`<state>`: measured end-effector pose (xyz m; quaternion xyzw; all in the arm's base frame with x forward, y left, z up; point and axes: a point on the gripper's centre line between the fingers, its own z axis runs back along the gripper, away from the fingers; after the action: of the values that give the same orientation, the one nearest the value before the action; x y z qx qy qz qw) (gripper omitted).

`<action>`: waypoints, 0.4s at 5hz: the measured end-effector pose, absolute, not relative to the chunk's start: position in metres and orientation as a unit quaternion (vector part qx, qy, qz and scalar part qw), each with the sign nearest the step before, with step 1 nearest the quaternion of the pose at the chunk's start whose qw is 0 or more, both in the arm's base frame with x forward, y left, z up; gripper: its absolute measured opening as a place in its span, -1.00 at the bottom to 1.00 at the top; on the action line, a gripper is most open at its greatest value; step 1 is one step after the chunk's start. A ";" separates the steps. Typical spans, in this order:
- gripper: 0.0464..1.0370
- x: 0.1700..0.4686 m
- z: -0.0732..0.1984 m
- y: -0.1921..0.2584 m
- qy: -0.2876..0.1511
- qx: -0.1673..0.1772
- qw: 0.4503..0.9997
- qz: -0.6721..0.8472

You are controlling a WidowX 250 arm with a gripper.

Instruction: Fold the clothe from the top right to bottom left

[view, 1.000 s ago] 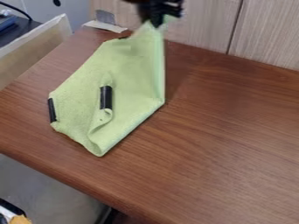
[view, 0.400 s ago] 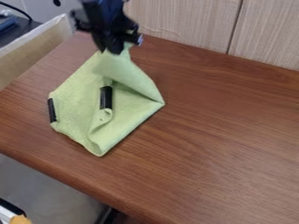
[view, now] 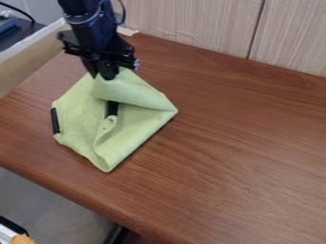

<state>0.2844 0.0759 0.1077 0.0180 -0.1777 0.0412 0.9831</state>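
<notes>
The black gripper (view: 105,76) hangs at the upper left of the work surface, shut on the top edge of the green cloth (view: 132,131). From its fingertips the held part slopes over the cloth's upper half as a loose flap. This flap covers the upper end of a black strip (view: 112,108) near the cloth's middle. A small rolled fold lies just below that strip. Another black strip (view: 55,120) runs along the left edge. The cloth's lower corner points toward the front of the table.
The brown wooden table (view: 242,143) has its front edge running from the left down to the bottom. Behind it stands a light wood panel (view: 197,24). A cardboard-coloured box side (view: 32,62) borders the table at the left.
The gripper has come down and to the left from the top edge, drawing the cloth's upper corner with it. The raised part has folded lower, over the middle strip's top.
</notes>
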 end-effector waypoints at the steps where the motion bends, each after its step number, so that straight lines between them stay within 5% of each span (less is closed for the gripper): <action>1: -0.06 0.284 0.107 0.077 -0.180 0.021 0.983 0.041; 2: 0.56 0.284 0.115 0.072 -0.191 0.022 0.981 0.034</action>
<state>0.2845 0.0718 0.1152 0.0216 -0.1913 0.0335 0.9807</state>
